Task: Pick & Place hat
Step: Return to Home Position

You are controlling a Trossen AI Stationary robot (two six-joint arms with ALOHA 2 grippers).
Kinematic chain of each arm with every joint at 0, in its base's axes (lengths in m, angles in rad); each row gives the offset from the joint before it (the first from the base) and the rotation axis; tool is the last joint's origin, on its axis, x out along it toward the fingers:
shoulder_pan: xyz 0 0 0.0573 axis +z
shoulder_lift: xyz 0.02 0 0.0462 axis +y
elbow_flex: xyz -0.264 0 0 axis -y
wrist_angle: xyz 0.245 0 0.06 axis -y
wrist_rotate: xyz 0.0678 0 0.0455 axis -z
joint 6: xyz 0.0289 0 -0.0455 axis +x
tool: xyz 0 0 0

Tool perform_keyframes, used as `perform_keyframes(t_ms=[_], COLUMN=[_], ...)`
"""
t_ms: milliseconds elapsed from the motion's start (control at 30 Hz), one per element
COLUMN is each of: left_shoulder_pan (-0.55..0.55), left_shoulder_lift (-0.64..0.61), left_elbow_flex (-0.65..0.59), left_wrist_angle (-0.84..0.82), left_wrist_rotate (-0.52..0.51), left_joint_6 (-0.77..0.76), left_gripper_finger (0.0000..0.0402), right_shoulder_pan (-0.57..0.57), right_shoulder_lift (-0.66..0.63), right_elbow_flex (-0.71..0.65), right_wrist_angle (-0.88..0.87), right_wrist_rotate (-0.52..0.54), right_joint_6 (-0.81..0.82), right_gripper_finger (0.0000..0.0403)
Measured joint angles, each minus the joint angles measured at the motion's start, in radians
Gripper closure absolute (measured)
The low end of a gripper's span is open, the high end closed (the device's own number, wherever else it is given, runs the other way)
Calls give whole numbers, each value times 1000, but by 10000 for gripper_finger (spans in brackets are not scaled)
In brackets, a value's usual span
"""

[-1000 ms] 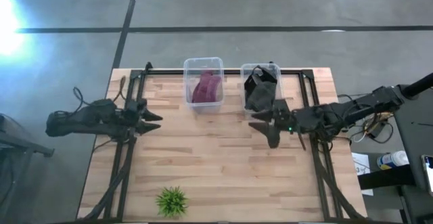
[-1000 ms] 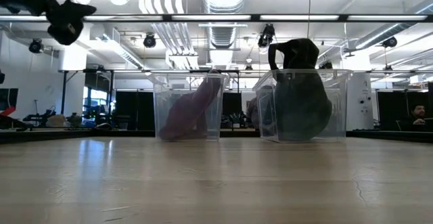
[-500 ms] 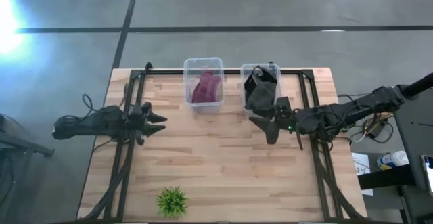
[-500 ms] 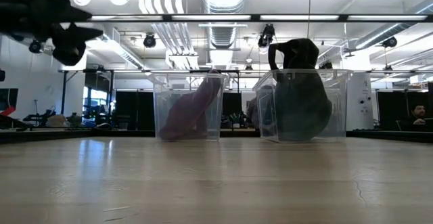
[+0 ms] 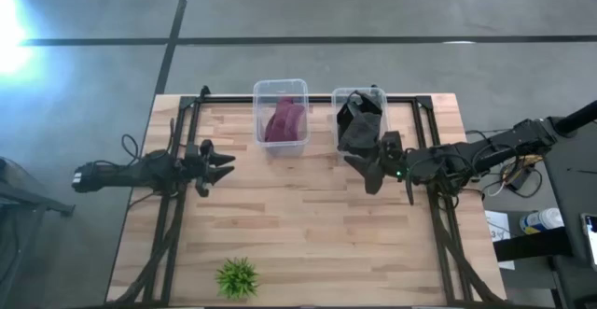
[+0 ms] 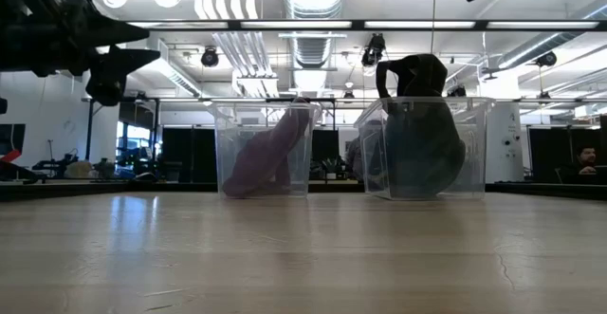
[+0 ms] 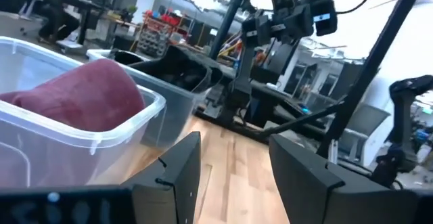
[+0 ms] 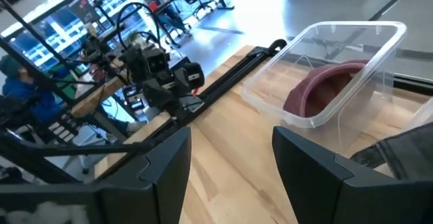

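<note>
A maroon hat lies in the left clear bin at the table's far side. A dark grey hat fills the right clear bin, and its top pokes above the rim. My left gripper hovers open over the table's left part, pointing toward the bins; its wrist view has the maroon hat ahead of the left gripper. My right gripper is open, just on the near side of the dark hat's bin, raised above the table. The right gripper faces the maroon hat.
A small green plant stands near the table's near edge, left of centre. Black frame rails run along both sides of the wooden table. Bare wood stretches between the bins and the near edge. People and desks show in the room behind.
My left gripper has moved toward the table's right, nearer the maroon hat's bin, coming down a little. My right gripper has shifted slightly toward the far edge, closer to the dark hat's bin. Both hats have stayed in their bins.
</note>
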Motion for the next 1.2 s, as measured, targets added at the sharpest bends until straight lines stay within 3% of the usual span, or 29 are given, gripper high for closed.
perform_keyframes(t_ms=[400,833,1067,1200], left_shoulder_pan=[0,0,0,0], left_shoulder_lift=[7,21,21,21], left_elbow_flex=[-2,-1,-1,-1], left_wrist_angle=[-56,-63,-64,-65], left_wrist_rotate=[14,17,17,16], left_joint_6=[4,-43,-43,-43], left_gripper_finger=[232,232,232,232], right_shoulder_pan=[0,-5,-4,-5], right_shoulder_lift=[0,-2,-1,0], right_elbow_flex=[-1,-22,-123,-152], right_wrist_angle=[-59,-34,264,290], right_wrist_rotate=[0,-15,-16,-16], right_joint_6=[53,-239,-382,-390], right_gripper_finger=[199,199,199,199])
